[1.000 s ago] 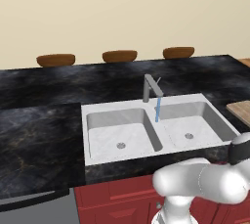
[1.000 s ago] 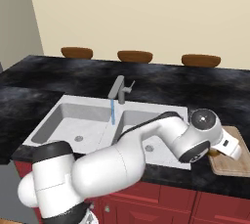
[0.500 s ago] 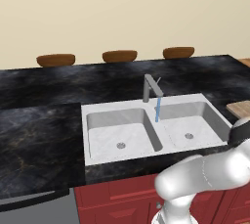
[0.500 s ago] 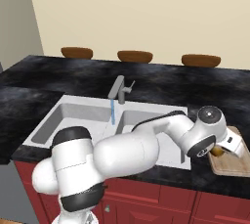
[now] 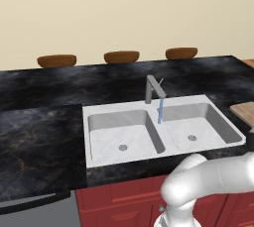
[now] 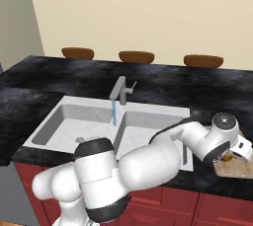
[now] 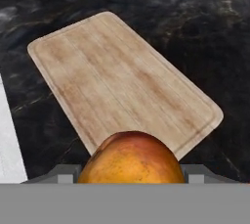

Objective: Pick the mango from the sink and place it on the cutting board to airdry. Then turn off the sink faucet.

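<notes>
Hand view: gripper clamped on mango, held above cutting board. Board's bare face lies straight ahead, long axis running away from the fingers.

1. Arm: glossy white shell, fat rounded tube segments w/ smooth curved elbows.
2. Joints: dark grey/black bands betw. segments; broad black ring round lower link in right base view.
3. Wrist: round white housing, grey circular cap w/ small centre dot on top.
4. Hand: small white boxy block w/ dark marking beyond wrist.
5. Left base view: same white shell, soft grey shading underneath.
</notes>
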You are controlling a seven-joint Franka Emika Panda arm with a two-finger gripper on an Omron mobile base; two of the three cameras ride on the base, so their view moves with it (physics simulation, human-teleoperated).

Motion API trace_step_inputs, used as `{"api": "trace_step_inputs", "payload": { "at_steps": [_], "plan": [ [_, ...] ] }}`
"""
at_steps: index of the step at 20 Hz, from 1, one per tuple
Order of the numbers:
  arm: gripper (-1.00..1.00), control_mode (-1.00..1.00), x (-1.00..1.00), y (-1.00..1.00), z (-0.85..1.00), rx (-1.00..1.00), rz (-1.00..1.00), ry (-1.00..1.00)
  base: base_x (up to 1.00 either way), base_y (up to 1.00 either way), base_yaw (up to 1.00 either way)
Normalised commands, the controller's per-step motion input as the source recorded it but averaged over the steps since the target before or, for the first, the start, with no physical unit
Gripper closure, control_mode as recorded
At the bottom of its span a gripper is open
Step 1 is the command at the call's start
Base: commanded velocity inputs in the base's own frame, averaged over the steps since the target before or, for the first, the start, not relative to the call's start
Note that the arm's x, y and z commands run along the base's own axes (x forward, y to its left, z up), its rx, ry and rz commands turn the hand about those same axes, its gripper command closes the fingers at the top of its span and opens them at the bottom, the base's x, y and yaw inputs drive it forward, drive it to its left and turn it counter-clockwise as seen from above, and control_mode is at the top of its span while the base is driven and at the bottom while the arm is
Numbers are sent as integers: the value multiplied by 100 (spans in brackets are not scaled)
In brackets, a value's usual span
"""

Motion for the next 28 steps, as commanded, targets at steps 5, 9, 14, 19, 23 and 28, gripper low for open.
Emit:
{"api": "trace_step_inputs", "payload": {
  "at_steps": [5, 9, 14, 19, 23, 28],
  "plan": [
    [100, -100, 18, -13, -27, 1, 2, 6, 0, 0, 0],
    [100, -100, 18, -8, -27, 1, 2, 5, 0, 0, 0],
    [100, -100, 14, -8, -26, 1, 2, 4, 0, 0, 0],
    [100, -100, 12, -11, -25, 1, 3, 3, 0, 0, 0],
    [100, -100, 11, -15, -25, 1, 3, 2, 0, 0, 0],
    [100, -100, 12, -16, -22, 1, 3, 1, 0, 0, 0]
  ]
}}
